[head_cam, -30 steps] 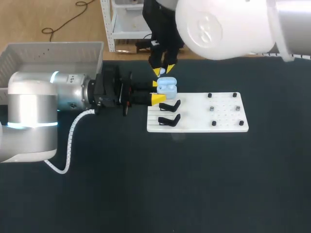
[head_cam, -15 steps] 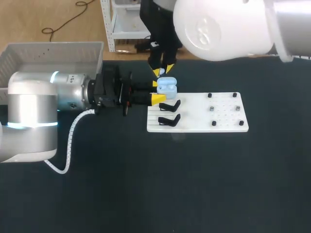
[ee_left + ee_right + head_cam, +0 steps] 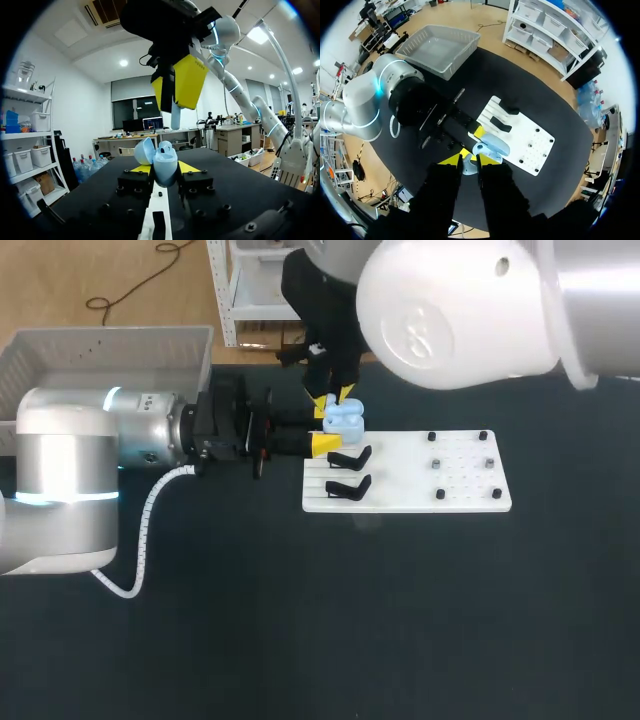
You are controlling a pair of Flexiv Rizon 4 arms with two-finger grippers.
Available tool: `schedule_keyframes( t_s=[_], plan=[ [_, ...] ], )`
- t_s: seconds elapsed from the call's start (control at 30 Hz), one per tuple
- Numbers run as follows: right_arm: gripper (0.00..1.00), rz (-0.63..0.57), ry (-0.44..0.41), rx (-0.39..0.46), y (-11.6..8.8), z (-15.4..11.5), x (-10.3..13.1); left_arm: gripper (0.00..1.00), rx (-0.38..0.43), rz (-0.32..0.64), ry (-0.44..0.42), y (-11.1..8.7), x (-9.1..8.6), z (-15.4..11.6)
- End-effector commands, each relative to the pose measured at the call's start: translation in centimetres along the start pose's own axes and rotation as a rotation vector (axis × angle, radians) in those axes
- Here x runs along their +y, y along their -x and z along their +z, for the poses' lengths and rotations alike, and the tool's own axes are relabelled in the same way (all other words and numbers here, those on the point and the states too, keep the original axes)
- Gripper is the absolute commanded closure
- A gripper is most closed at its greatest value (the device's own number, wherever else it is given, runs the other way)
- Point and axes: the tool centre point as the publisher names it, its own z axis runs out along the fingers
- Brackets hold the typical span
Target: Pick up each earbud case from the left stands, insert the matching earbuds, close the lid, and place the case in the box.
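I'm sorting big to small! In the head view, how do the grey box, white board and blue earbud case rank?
Largest: pale grey plastic box and flat white board look alike; box partly hidden.
Smallest: light blue earbud case.

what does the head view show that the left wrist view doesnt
Only the head view: the grey box behind the left arm, and the whole white board with its two black stands. Only the left wrist view: that the earbud case has its lid hinged open, and a pale earbud hanging from the right tool just above it. Both: the left tool shut on the pale blue case, with the right tool close over it.
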Motion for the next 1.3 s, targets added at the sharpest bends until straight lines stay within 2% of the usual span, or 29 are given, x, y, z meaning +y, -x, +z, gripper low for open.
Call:
schedule_keyframes(
  t_s=[0.03, 1.3],
  plan=[
    [1.0, 0.0, 0.002, 0.005, 0.2, 0.3, -0.2, 1.0, -0.003, 0.003, 0.002, -0.1, 0.0, 0.0],
    [1.0, 0.042, -0.004, 0.076, -0.3, 2.1, -1.1, 1.0, -0.003, 0.003, 0.002, -0.1, 0.0, 0.0]
  ],
)
